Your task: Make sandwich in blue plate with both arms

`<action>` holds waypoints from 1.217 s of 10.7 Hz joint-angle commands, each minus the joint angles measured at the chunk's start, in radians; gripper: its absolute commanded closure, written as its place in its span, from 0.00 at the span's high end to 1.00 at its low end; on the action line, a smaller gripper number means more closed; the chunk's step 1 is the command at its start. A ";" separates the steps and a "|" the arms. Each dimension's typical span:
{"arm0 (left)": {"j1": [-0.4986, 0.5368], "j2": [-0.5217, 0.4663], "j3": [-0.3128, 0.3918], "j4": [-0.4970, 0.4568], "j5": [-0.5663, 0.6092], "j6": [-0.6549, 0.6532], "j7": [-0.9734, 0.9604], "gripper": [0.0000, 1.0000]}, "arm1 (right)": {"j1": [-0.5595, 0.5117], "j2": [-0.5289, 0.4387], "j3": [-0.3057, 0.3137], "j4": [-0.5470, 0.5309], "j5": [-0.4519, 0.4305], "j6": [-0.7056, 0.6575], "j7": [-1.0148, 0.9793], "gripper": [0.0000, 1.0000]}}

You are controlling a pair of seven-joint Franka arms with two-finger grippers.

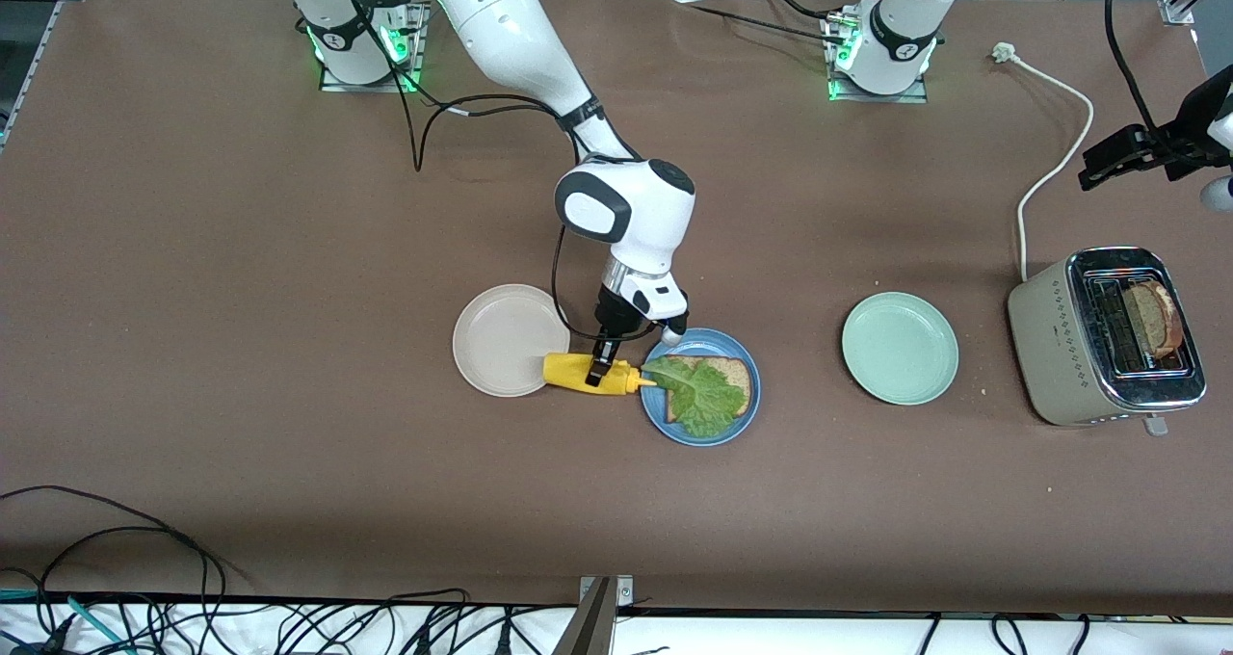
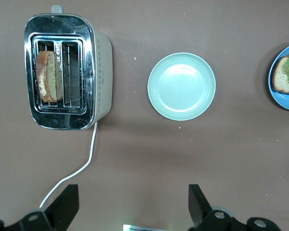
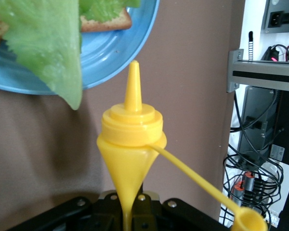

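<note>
The blue plate (image 1: 674,424) holds one slice of brown bread (image 1: 729,373) with a green lettuce leaf (image 1: 701,397) on top; no second slice lies on it. A yellow squeeze bottle (image 1: 573,371) is held level between the cream plate and the blue plate, its nozzle at the blue plate's rim. My right gripper (image 1: 599,371) is shut on the bottle's body. The right wrist view shows the bottle (image 3: 130,144) pinched flat in my right gripper (image 3: 127,211), cap hanging open, beside the blue plate (image 3: 120,53) and lettuce (image 3: 48,38). My left gripper (image 1: 1108,159) (image 2: 132,192) waits open and empty, high above the toaster's end of the table.
A cream-white plate (image 1: 506,340) lies below the bottle's base end. A mint-green plate (image 1: 900,348) (image 2: 181,85) sits toward the left arm's end. A toaster (image 1: 1060,337) (image 2: 101,62) holds a bread slice (image 1: 1151,318) (image 2: 47,77). Its white cord (image 1: 1055,154) trails toward the bases.
</note>
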 commanded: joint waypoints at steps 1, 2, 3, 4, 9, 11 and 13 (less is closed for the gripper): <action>0.003 0.005 0.000 0.023 -0.017 -0.021 0.000 1.00 | 0.004 -0.055 -0.012 0.033 -0.011 -0.073 -0.018 0.00; 0.003 0.005 0.001 0.023 -0.017 -0.021 0.000 1.00 | 0.001 -0.113 -0.004 0.030 0.021 -0.108 -0.051 0.00; 0.003 0.005 0.001 0.023 -0.017 -0.021 0.000 1.00 | -0.001 -0.159 -0.008 0.030 0.100 -0.152 -0.112 0.00; 0.003 0.005 0.001 0.023 -0.017 -0.021 0.000 1.00 | -0.002 -0.207 -0.016 0.028 0.153 -0.204 -0.181 0.00; 0.002 0.033 0.001 0.024 -0.019 -0.002 0.012 1.00 | -0.080 -0.531 -0.018 -0.123 0.400 -0.388 -0.353 0.00; 0.006 0.106 0.008 0.024 0.003 0.010 0.014 1.00 | -0.129 -0.667 -0.018 -0.262 0.477 -0.378 -0.455 0.00; 0.051 0.168 0.009 0.053 0.019 0.011 0.014 1.00 | -0.224 -0.768 -0.019 -0.384 0.631 -0.378 -0.639 0.00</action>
